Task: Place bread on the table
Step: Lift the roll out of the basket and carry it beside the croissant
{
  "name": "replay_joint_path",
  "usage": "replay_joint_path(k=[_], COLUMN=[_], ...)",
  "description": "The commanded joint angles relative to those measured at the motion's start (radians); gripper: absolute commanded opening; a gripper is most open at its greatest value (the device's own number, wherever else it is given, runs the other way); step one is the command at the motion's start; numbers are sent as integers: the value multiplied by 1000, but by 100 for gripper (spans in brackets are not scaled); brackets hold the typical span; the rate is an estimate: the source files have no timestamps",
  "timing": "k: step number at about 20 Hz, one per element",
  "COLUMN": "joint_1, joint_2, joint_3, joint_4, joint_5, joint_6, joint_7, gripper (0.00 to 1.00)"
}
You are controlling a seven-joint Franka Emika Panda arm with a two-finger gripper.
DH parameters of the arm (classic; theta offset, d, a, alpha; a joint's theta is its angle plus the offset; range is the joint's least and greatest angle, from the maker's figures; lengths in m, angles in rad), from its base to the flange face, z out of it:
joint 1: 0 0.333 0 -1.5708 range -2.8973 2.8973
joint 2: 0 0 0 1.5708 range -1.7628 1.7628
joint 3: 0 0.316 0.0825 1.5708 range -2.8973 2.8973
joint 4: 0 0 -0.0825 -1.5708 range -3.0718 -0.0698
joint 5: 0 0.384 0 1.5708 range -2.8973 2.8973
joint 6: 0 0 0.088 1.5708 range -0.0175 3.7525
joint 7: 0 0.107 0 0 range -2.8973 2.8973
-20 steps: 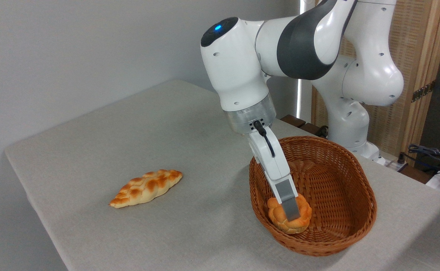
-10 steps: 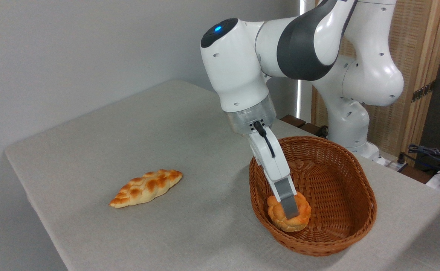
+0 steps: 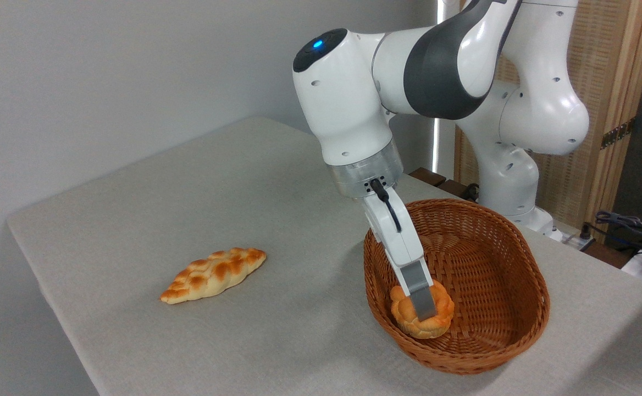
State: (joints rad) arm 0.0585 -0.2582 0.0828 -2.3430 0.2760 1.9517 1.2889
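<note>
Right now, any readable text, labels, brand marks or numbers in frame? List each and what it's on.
None readable.
Robot arm: no legible logo or label, only a blue indicator light.
Gripper, bread, wicker basket, braided loaf, table: no markings visible.
Background clutter at right: too small and blurred to tell.
</note>
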Motion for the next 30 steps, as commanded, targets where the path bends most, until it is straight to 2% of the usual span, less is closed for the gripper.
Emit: replay_joint_path(k=[1, 11, 13, 17, 20, 22, 24, 27, 30], joint_1=[-6, -6, -6, -8, -9, -16, -17, -20, -20], joint_2=[7, 5, 0, 4, 10, 39, 94, 183, 250], joint_3=[8, 8, 5, -6, -6, -6, -6, -12, -40], joint_4=[-7, 1, 24, 149, 214, 276, 368, 497, 544], joint_5=[16, 16, 16, 6, 0, -55, -157, -271, -330], joint_6=[10, -2, -51, -213, -249, -247, -246, -231, -160], joint_7=[12, 12, 13, 44, 67, 66, 61, 41, 37], gripper=[29, 29, 29, 30, 31, 32, 33, 37, 39])
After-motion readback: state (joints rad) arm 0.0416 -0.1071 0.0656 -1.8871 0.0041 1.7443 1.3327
